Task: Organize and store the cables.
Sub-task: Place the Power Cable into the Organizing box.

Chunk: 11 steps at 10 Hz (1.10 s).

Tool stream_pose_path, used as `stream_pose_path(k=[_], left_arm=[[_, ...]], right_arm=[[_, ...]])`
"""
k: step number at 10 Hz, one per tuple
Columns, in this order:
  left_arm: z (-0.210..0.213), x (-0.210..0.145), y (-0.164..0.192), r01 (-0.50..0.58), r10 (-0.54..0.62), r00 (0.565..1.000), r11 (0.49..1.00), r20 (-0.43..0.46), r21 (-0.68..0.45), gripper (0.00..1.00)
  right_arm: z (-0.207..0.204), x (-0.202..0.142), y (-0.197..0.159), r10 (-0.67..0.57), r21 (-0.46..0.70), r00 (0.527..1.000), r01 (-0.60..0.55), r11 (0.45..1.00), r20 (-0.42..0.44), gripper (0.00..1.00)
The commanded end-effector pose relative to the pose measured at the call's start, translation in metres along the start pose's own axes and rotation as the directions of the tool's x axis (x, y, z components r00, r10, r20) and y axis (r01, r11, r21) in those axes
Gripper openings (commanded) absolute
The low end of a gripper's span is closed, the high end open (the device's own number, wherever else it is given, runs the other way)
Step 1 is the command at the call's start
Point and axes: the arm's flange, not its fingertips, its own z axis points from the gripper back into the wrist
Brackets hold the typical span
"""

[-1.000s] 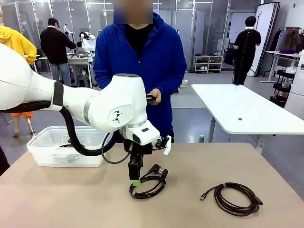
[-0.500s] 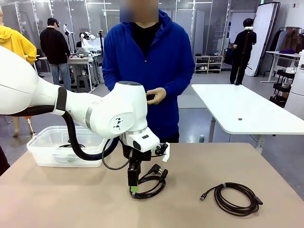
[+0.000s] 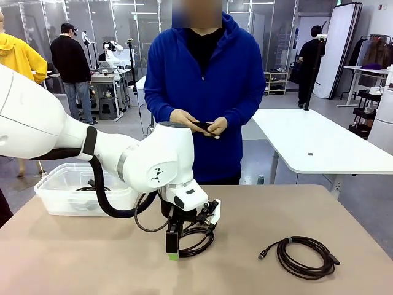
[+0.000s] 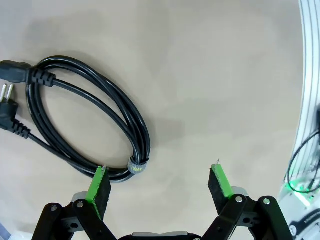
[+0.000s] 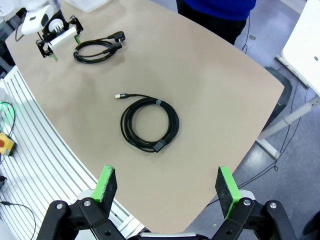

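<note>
Nearest, the left gripper [image 4: 159, 175] is held low over the table [image 4: 225, 75], its 2 green-padded fingers spread wide and nothing gripped between them. It is set at the edge of the power cable [image 4: 142, 135], so that the strands beside the small tie band [image 4: 138, 167] lie just inside 1 finger. That spot is probably chosen because the loops are bound together there and can be pinched as 1 bunch. The power cable is seen as a glossy black oval coil lying flat, with a chunky 2-pin plug [image 4: 7, 112] and a moulded connector at its far end. The right gripper [image 5: 165, 175] is kept high above the table's edge, likewise spread and empty, presumably parked out of the way. Further right, well apart from the power cable, a second cable [image 5: 125, 125] is laid in a rounder coil, tied once, with a small metal-tipped connector sticking out. At the far left corner a clear plastic box [image 3: 52, 200] is placed, with dark cord visible inside, evidently as the store. Beyond the table, a small dark item is held in a person's hands [image 3: 216, 128]; what it is cannot be told.
</note>
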Motion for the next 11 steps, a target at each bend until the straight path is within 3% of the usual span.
stream_pose_path(k=[1, 5, 7, 9, 10, 11], left_arm=[[-0.014, -0.002, 0.003, 0.023, -0.023, 1.000, 0.999, 0.014, 0.027, 0.99], [-0.021, -0.007, 0.007, 0.029, -0.028, 1.000, 0.998, -0.014, 0.060, 0.99], [-0.011, -0.019, 0.006, 0.201, -0.200, 0.979, 0.978, -0.035, 0.056, 0.99], [-0.005, -0.022, 0.004, 0.292, -0.287, 0.954, 0.955, -0.081, 0.049, 0.99], [0.002, -0.020, 0.001, 0.375, -0.375, 0.927, 0.927, -0.002, 0.033, 0.99], [0.003, -0.022, 0.001, 0.400, -0.400, 0.916, 0.916, -0.019, -0.002, 0.99]], right_arm=[[0.000, -0.002, 0.001, 0.015, 0.008, 1.000, -0.015, 1.000, 0.004, 1.00], [0.000, -0.002, 0.001, 0.015, 0.008, 1.000, -0.015, 1.000, 0.004, 1.00], [0.000, -0.002, 0.001, 0.015, 0.008, 1.000, -0.015, 1.000, 0.004, 1.00], [0.000, -0.002, 0.001, 0.015, 0.008, 1.000, -0.015, 1.000, 0.004, 1.00], [0.000, -0.002, 0.001, 0.015, 0.008, 1.000, -0.015, 1.000, 0.004, 1.00], [0.000, -0.002, 0.001, 0.015, 0.008, 1.000, -0.015, 1.000, 0.004, 1.00]])
